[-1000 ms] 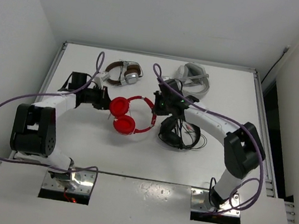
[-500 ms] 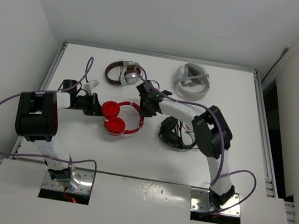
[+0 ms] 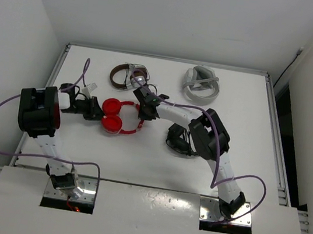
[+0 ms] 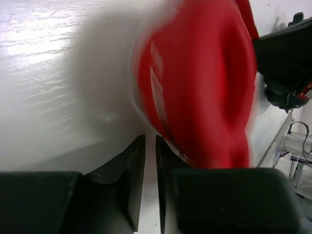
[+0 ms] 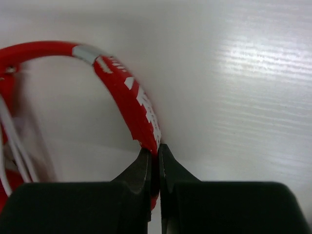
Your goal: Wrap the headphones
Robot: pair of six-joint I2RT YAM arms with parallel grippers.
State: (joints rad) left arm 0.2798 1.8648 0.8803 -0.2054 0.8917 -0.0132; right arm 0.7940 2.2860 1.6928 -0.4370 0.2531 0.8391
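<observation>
Headphones (image 3: 112, 123) are lying on the desk (image 3: 156, 161), left of centre, between my two arms. I am judging the step in hand as setting the headphones down. Winding is already done, and the white cable (image 5: 10, 139) is wound round the ear cups. Right jaws are clamping that headband at their tips. Left jaws are standing almost together with a thin slit showing. A blurred ear cup (image 4: 204, 83) is sitting just beside them, and I am seeing nothing pinched. The next move is letting go of the headband.
</observation>
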